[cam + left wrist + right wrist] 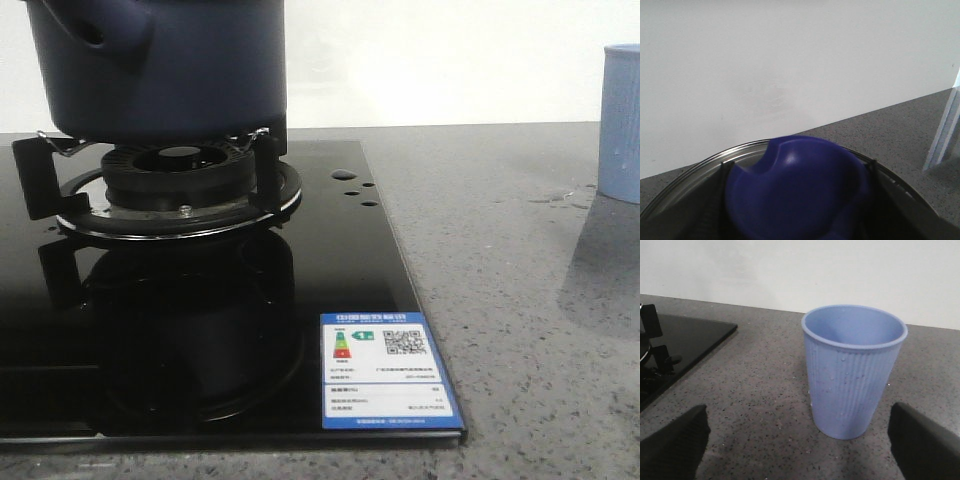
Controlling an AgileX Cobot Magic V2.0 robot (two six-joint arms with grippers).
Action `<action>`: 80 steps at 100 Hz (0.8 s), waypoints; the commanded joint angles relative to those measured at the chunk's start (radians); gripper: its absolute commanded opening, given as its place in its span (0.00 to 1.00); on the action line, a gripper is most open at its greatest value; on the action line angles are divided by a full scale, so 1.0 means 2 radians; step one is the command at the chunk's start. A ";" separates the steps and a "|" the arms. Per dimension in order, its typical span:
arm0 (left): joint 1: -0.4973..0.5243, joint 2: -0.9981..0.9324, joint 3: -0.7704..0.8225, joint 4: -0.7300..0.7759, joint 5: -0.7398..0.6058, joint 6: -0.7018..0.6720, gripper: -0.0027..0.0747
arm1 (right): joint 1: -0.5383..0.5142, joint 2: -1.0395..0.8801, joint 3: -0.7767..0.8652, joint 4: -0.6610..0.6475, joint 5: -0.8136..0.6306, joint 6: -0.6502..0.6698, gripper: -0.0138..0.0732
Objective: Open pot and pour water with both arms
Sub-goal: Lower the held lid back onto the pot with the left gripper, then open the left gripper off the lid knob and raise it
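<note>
The dark navy pot (160,70) stands on the burner grate (185,175); its side knob (100,30) faces front left and its top is cut off by the frame. In the left wrist view my left gripper (795,200) is shut on the lid's blue knob (800,185), with the steel lid rim (695,172) around it. I cannot tell if the lid rests on the pot. My right gripper (800,440) is open and low over the counter. The pale blue cup (855,370) stands just ahead, nearer one finger (925,445). No gripper shows in the front view.
The black glass stove (200,330) has a blue label (385,370) at its front right corner. The cup also shows at the right edge of the front view (622,120), on the grey speckled counter (520,300). Water drops (560,197) lie beside it. A white wall stands behind.
</note>
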 commanded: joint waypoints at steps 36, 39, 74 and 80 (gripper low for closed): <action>0.006 -0.024 -0.018 0.002 -0.040 -0.003 0.76 | -0.004 -0.003 -0.011 0.012 -0.022 0.001 0.92; 0.008 -0.028 -0.018 0.002 -0.040 -0.003 0.76 | -0.004 -0.003 -0.011 0.012 -0.022 0.001 0.92; 0.072 -0.126 -0.018 0.002 -0.040 -0.003 0.75 | -0.004 -0.003 -0.020 0.034 -0.104 0.001 0.88; 0.090 -0.141 -0.018 0.003 -0.036 0.002 0.72 | -0.004 -0.003 -0.030 0.048 -0.115 0.002 0.79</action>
